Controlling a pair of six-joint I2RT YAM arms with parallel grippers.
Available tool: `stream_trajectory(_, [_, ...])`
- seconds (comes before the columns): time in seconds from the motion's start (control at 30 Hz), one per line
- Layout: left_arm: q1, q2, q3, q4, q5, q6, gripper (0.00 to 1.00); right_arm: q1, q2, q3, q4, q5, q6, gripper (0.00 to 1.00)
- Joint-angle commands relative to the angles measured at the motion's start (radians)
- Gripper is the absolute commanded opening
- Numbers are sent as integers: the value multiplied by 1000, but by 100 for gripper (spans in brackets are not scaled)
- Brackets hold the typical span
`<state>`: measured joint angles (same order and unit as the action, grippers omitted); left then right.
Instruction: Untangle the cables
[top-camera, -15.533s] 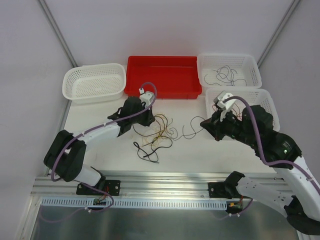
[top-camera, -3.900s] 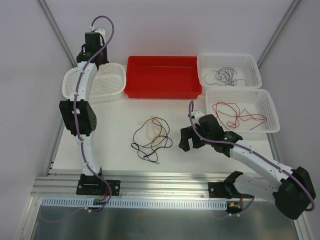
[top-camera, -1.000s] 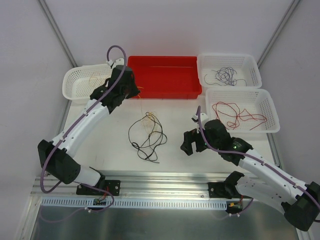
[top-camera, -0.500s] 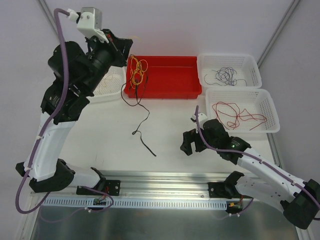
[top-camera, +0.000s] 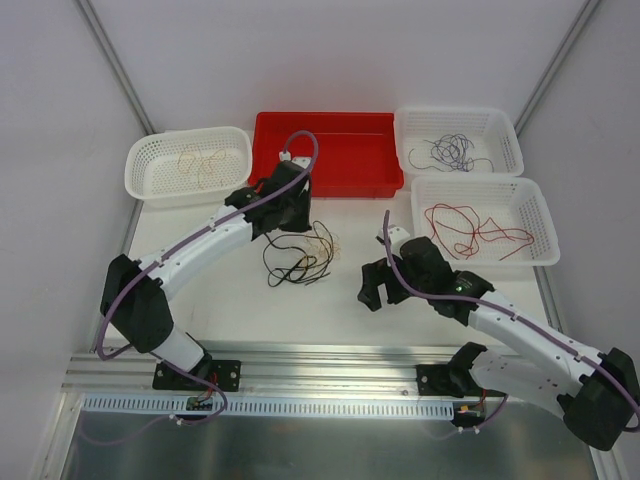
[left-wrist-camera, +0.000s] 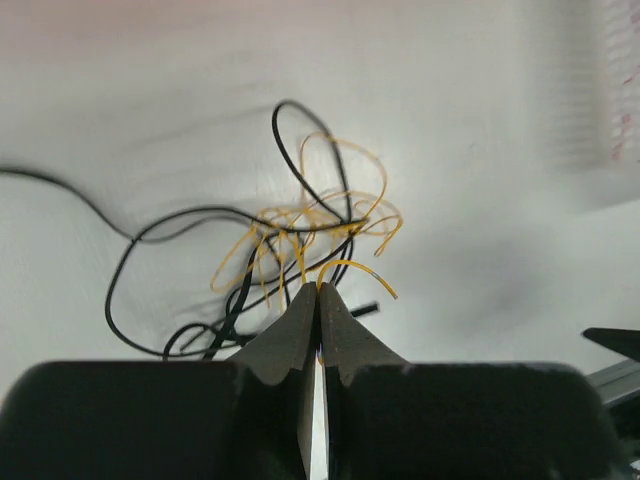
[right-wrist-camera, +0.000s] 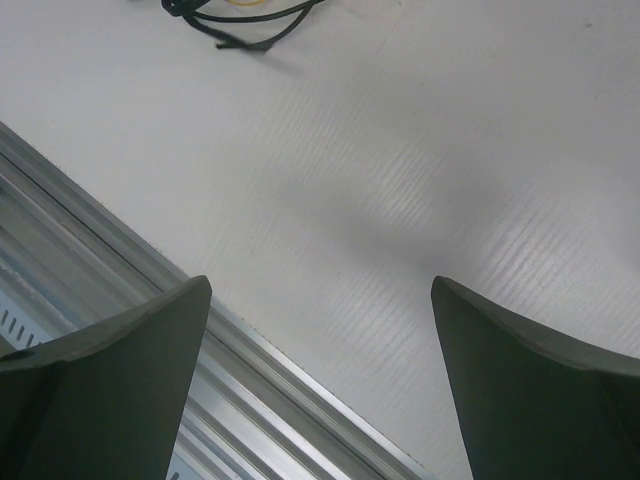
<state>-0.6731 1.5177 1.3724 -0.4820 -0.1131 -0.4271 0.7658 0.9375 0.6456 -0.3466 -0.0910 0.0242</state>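
Note:
A tangle of black cable and yellow cable lies on the white table, centre left. My left gripper is low over the tangle's far edge. In the left wrist view it is shut on a strand of the yellow cable, which loops through the black cable. My right gripper hovers to the right of the tangle, apart from it. Its jaws stand wide open over bare table, and only an end of the black cable shows at the top edge.
A white basket at the back left holds a yellow-tan cable. The red bin stands behind the tangle. Two white baskets at the right hold a dark purple cable and a red cable. A metal rail runs along the near table edge.
My left arm has come down from high above the red bin towards the table. The dangling yellow and black cables now lie in a heap. The right arm has barely moved.

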Motion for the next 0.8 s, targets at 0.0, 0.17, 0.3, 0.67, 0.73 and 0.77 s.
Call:
stream_trajectory(0.0, [4,-36,-48,20,-20,-96,0,10,15,39,52,-15,10,97])
stream_trajectory(0.17, [7,-5,-82,20,10,-76,26,13,63,58,69,-30,6,97])
stream_trajectory(0.3, [13,-19,-128,22,-11,-71,57,20,110,84,87,-39,8,97])
stream_trajectory(0.67, [148,-132,-352,25,-40,-130,91,21,283,219,155,-39,11,98])
stream_trajectory(0.73, [184,-134,-406,49,-42,-150,89,21,325,233,185,-39,31,98])
stream_trajectory(0.77, [197,-136,-426,66,-33,-163,85,21,339,250,195,-41,39,99])
